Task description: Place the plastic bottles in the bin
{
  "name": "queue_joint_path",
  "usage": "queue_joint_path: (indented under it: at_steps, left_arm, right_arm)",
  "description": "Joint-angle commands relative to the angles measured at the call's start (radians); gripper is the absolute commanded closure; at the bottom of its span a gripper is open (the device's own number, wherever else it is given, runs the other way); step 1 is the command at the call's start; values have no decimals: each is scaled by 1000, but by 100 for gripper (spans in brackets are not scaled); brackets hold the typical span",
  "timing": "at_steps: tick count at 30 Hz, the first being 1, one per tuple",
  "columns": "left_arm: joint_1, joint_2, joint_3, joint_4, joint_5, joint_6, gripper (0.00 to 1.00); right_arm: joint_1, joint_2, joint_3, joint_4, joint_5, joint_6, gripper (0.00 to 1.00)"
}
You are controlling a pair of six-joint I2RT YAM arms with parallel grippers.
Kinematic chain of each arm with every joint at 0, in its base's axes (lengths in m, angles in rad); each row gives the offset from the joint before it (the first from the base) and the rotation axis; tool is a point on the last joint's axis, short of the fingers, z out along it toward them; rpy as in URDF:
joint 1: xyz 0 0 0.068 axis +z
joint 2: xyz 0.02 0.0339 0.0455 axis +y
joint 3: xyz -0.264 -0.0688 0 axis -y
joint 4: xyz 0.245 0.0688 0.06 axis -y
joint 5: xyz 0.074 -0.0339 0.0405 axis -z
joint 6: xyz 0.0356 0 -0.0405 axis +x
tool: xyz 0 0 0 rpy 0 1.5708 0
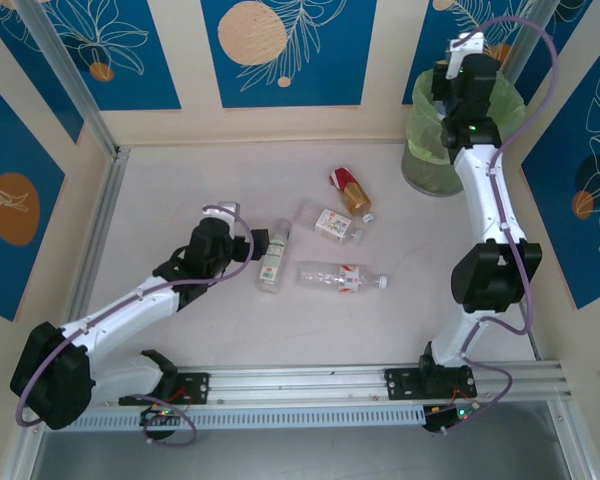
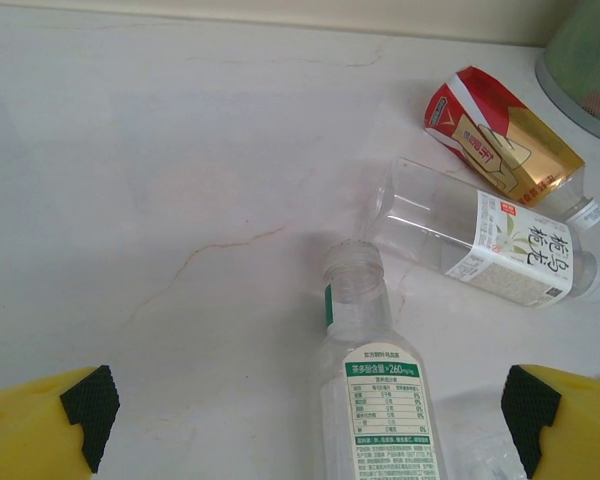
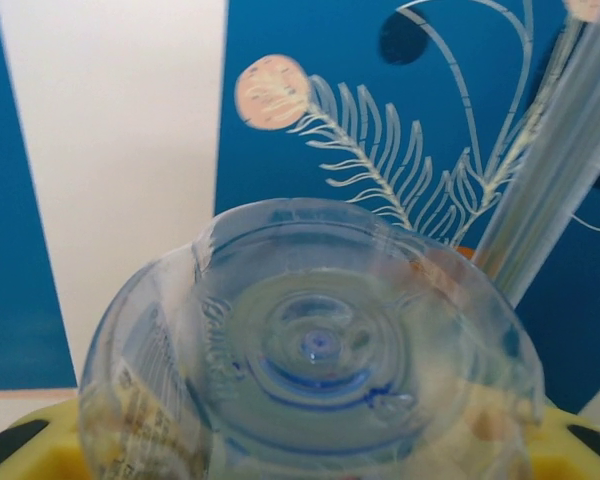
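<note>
Held bottle: clear ribbed plastic, its round bluish base facing the camera, clamped between the right gripper's yellow fingers above the bin (green-lined, at the far right corner).
Left gripper: jaws spread wide, holding nothing, with a black pad on either side of the green-label bottle, which lies flat and uncapped.
Table bottles: 4 lie on the pale veined table; the white-label bottle is just beside the red-gold bottle, and the green-label bottle is nearest the arms.
Open room: bare tabletop left of the bottles.
</note>
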Motion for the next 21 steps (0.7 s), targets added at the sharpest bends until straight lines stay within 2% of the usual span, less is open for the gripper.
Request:
queue_joint_path:
  at_steps: [1, 8, 17, 21]
  left_arm:
    - [-6, 7, 13, 18, 11, -1, 0]
    - [-5, 5, 7, 12, 6, 0, 1]
    - [-5, 11, 0, 18, 2, -4, 0]
    - [-6, 20, -1, 22, 6, -7, 0]
  right_arm:
    - [18, 62, 50, -17, 103, -86, 52]
    - [26, 204, 199, -152, 215, -96, 48]
    - [11, 217, 299, -236, 160, 23, 48]
    - [11, 193, 302, -219, 145, 67, 48]
